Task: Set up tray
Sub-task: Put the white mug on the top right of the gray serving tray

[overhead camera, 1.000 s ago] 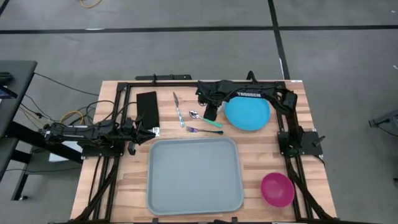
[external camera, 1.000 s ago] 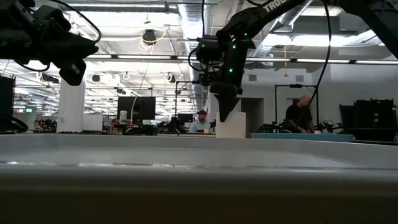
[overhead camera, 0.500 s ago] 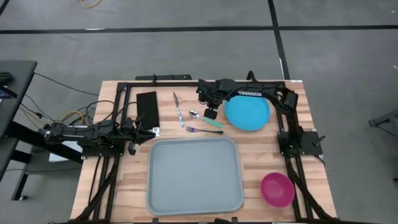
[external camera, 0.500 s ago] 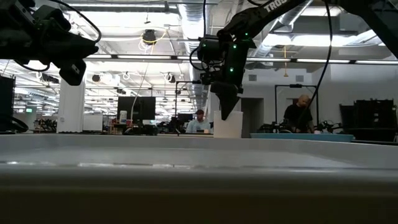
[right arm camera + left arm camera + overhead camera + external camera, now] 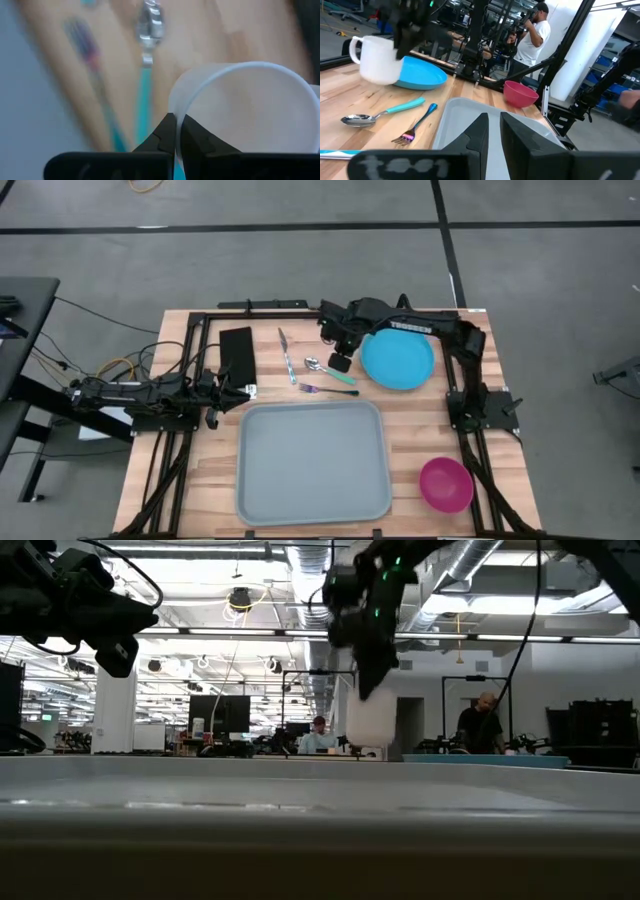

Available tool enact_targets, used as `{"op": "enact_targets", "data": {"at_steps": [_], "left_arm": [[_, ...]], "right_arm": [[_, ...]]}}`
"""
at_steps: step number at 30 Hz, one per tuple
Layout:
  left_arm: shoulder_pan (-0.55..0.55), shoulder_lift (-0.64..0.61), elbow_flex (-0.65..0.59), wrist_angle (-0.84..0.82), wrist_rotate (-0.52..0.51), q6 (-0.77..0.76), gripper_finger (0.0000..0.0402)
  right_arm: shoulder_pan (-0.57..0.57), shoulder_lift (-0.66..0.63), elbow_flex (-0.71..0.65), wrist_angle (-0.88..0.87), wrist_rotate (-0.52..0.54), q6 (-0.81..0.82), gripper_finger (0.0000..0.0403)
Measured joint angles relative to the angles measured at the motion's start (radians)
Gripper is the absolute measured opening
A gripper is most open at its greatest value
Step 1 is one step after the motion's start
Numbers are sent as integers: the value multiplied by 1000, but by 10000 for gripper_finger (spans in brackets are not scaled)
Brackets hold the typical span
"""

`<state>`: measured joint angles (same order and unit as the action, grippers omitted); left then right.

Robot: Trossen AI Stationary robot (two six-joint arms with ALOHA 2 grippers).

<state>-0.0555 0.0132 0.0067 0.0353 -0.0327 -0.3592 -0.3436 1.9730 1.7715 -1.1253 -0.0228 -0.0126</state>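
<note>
A white mug hangs in the air above the wooden table, between the spoon and the round blue plate. My right gripper is shut on it and hides it in the high view. The low view shows the mug clear of the tabletop. The large grey-blue tray lies flat at the table's near middle with nothing on it. My left gripper waits shut beside the tray's far left corner, holding nothing. My right gripper pinches the mug's rim, one finger inside the mug and one outside its wall. The fingers come from above, pointing down. The mug hangs below them, roughly upright with its mouth up, lifted clear of the table.
A knife, the spoon and a fork lie between the black napkin and the plate. A magenta bowl stands at the near right corner. People show in the room behind the table.
My right gripper has gone up and a little toward the far edge with the mug. The mug stood on the table a second ago and now hangs clear of it.
</note>
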Motion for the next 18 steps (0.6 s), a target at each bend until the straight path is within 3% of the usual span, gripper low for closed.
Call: {"op": "enact_targets", "data": {"at_steps": [10, 14, 18], "left_arm": [[0, 0, 0, 0, 0, 0, 36], [0, 0, 0, 0, 1, 0, 36], [0, 0, 0, 0, 1, 0, 36]], "right_arm": [[195, -214, -29, -72, -31, 330, 4], [315, -248, -81, -116, -1, 488, 4], [420, -255, -173, -54, 4, 644, 3]]}}
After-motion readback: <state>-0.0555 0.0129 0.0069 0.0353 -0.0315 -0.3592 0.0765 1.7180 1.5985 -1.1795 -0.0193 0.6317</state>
